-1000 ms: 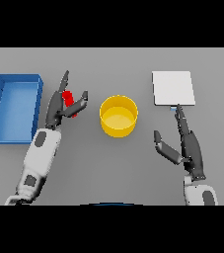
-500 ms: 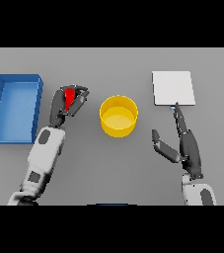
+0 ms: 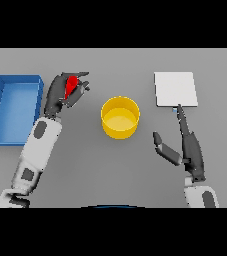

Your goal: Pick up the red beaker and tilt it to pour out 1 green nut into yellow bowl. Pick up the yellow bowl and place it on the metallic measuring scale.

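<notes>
A grey tabletop (image 3: 110, 180) carries the yellow bowl (image 3: 120, 116) at centre. At ten o'clock the left hand (image 3: 60, 92) grasps the tilted red beaker (image 3: 71, 84), presumably to pour. At four o'clock the right hand (image 3: 187, 145) rests released below the measuring scale (image 3: 175, 89).

white-grey segmented arms, dark hands (image 3: 60, 95) (image 3: 190, 147)
</notes>
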